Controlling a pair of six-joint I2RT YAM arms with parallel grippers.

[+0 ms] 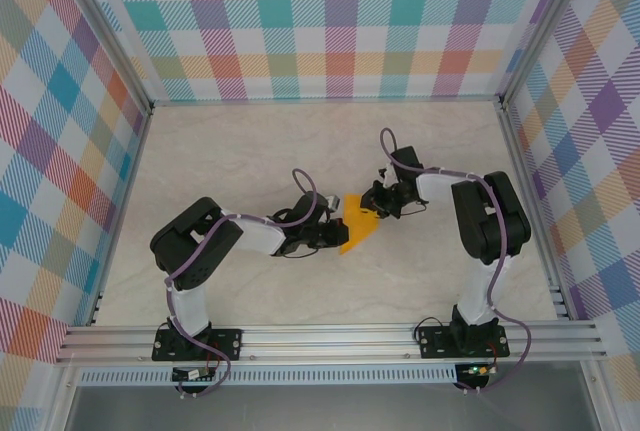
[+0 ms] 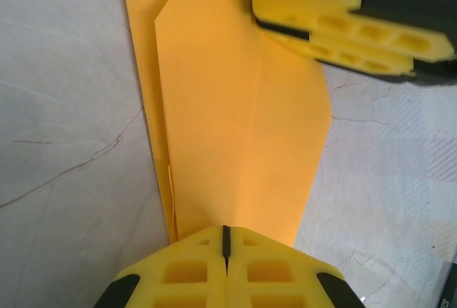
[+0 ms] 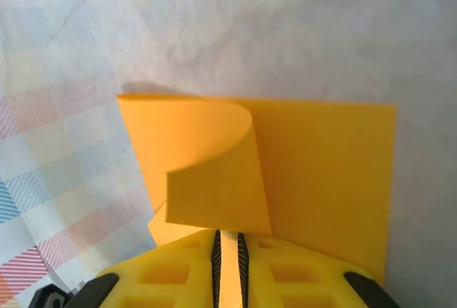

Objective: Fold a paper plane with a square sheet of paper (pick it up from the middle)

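Top external view shows the square sheet of paper (image 1: 357,227) near the middle of the table (image 1: 230,151), between the 2 arms. It is already creased smaller, with more than 1 layer.

In the left wrist view the left gripper (image 2: 225,242) is fully closed. Its tips are at the near end of the paper, and the paper stretches straight away from them toward the other arm. I cannot tell if it pinches the layers or only presses them down.

In the right wrist view the right gripper (image 3: 227,245) is almost closed, with a thin strip of paper between its jaws. Its jaws are still apart at the edge of a flap (image 3: 214,172), which curls up from the flat layer and bends back toward this gripper.

I judge the paper to be very light, thin and soft. It bends with no effort and keeps a crease, but it wrinkles or tears easily, and it can slide on the smooth table. The best hold is at an edge or corner of a flap, with the fingertips only, while the other end is pinned.
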